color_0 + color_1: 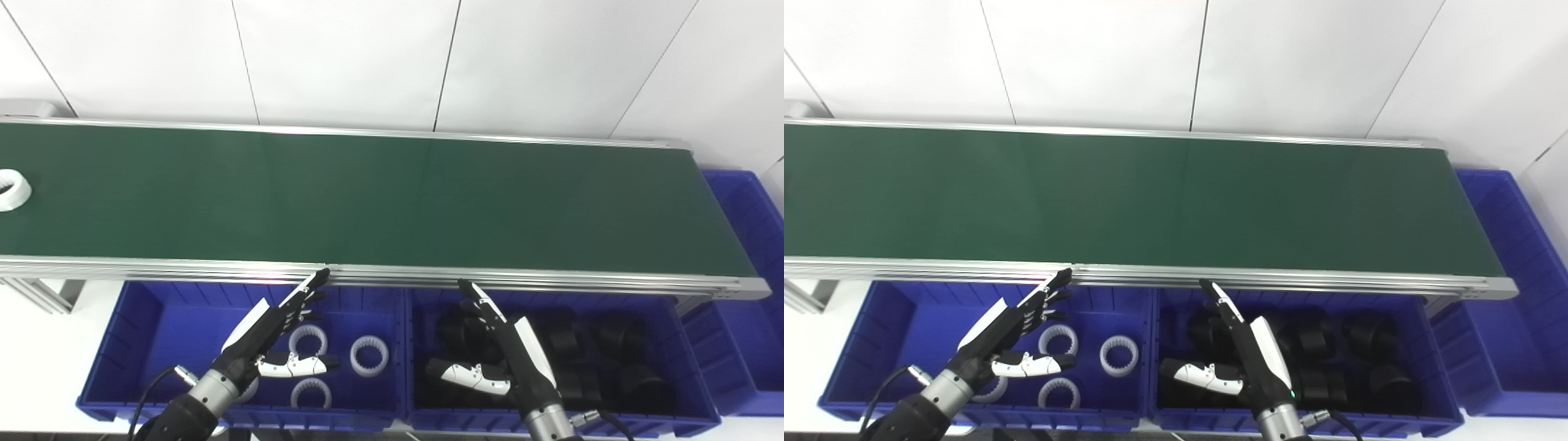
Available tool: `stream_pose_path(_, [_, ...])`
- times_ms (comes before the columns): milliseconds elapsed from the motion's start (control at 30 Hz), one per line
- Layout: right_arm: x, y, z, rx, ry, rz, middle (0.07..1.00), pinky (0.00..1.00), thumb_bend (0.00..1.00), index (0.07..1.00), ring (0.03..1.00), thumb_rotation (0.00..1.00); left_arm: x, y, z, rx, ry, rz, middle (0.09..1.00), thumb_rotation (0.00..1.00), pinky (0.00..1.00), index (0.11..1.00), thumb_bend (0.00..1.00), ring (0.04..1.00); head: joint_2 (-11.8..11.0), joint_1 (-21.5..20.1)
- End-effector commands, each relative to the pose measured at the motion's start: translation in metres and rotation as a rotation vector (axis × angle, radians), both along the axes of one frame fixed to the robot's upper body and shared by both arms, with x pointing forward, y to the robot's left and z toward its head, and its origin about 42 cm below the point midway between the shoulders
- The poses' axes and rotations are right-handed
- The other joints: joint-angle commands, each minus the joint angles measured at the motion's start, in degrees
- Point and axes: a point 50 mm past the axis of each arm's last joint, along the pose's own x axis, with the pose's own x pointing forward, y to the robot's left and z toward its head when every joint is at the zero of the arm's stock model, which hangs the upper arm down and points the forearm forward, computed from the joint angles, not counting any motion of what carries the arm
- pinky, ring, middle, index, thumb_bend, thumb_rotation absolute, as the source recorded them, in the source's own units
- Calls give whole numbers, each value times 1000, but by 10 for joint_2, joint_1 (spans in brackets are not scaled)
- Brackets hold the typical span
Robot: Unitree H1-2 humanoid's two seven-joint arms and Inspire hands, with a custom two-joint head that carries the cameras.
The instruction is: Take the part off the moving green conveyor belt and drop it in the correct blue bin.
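white plastic, the toothed ring (12,190) at the belt's (367,196) far left looks light, stiff and a little slick; you should pinch across its rim. both your left hand (272,334) and right hand (502,355) hover spread and empty over the bins (122,343).

A white toothed ring part (11,190) is lying flat at my far left on the green conveyor belt (367,202). Below me, the left blue bin (135,343) is holding white rings, the right blue bin (686,392) black ones.
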Motion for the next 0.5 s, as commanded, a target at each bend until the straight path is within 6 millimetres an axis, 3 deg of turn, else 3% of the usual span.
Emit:
stream_pose_path(0, [4, 1, 9, 12, -60, 1, 928, 791, 818, 938, 879, 477, 7, -1, 9, -18, -60, -12, 1000, 300, 813, 1000, 677, 953, 0, 1])
stream_pose_path(200, [4, -1, 10, 3, -59, 2, 924, 790, 812, 936, 877, 475, 6, -4, 10, -22, -56, -15, 1000, 300, 816, 1000, 680, 954, -2, 24])
stream_pose_path(233, [3, -3, 10, 3, -57, 1, 926, 791, 816, 938, 879, 478, 6, -6, 10, -25, -55, -16, 1000, 296, 818, 1000, 680, 956, -5, 59])
stream_pose_path(267, [3, -5, 10, 2, -55, 1, 927, 790, 819, 939, 881, 483, 5, -7, 10, -28, -55, -17, 1000, 292, 817, 1000, 681, 956, -5, 59])
stream_pose_path(300, [2, -8, 10, 5, -59, 5, 927, 790, 821, 939, 881, 486, 4, -10, 9, -30, -55, -21, 1000, 290, 817, 1000, 681, 957, -9, 100])
stream_pose_path(333, [1, -11, 10, 7, -63, 9, 927, 794, 809, 944, 885, 483, 4, -12, 9, -31, -55, -23, 1000, 295, 810, 1000, 689, 949, -11, 107])
stream_pose_path(367, [0, -15, 10, 6, -67, 10, 927, 796, 804, 946, 887, 482, 3, -15, 8, -37, -52, -24, 1000, 297, 807, 1000, 692, 947, -19, 148])
stream_pose_path(400, [-1, -18, 10, 6, -69, 10, 927, 795, 792, 946, 886, 473, 3, -18, 7, -41, -51, -25, 998, 292, 800, 1000, 711, 940, -19, 148])
stream_pose_path(433, [-2, -21, 11, 4, -72, 7, 927, 794, 788, 946, 885, 470, 2, -21, 5, -46, -46, -24, 998, 290, 798, 1000, 717, 938, -29, 180])
stream_pose_path(467, [-2, -23, 12, 3, -75, 5, 920, 793, 773, 939, 877, 450, 2, -23, 4, -49, -43, -23, 991, 281, 795, 996, 734, 933, -31, 185])
